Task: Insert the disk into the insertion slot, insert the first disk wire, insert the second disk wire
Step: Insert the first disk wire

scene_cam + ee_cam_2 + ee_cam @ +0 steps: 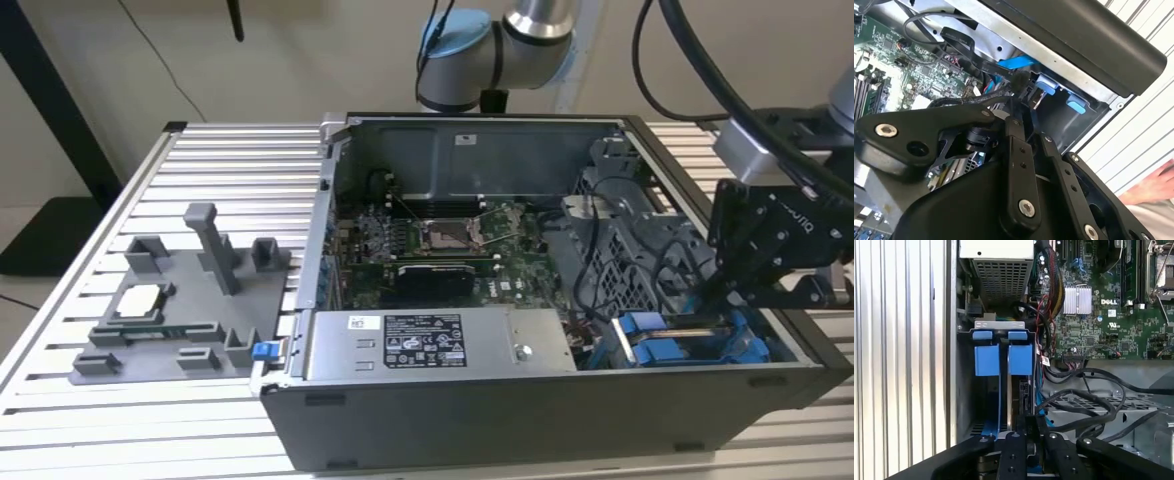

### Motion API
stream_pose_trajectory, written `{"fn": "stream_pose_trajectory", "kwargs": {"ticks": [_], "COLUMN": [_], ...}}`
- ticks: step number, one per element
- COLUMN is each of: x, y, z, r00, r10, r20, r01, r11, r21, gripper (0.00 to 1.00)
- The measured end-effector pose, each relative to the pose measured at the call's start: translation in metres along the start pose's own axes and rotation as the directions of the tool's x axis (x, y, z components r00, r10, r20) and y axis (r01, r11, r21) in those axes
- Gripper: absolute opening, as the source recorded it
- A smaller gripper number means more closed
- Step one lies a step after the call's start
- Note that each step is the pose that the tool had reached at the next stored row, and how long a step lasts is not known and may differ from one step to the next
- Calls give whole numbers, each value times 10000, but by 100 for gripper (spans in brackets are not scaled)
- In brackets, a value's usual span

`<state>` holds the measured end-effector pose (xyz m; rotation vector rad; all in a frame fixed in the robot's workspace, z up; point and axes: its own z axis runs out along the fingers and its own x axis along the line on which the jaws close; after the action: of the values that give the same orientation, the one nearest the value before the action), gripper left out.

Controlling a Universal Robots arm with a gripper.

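While the disk (1019,360) sits slotted, the gripper (1026,420) pinches one wire (1024,390) — black.

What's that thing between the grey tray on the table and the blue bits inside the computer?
In the exterior view, a silver power supply box with a label lies between the grey tray and the blue disk carriers.

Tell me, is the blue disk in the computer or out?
In. In the exterior view the disk, in its blue carrier, sits down inside the computer case, at the corner on that view's right.
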<state>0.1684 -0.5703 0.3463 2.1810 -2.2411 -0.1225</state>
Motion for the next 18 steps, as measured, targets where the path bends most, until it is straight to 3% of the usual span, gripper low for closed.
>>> {"fn": "stream_pose_trajectory", "kwargs": {"ticks": [18], "x": [12], "y": [-22], "z": [42], "r00": [10000], "r10": [11], "r20": [18], "r01": [-11], "r11": [10000], "r21": [0], "gripper": [0]}}
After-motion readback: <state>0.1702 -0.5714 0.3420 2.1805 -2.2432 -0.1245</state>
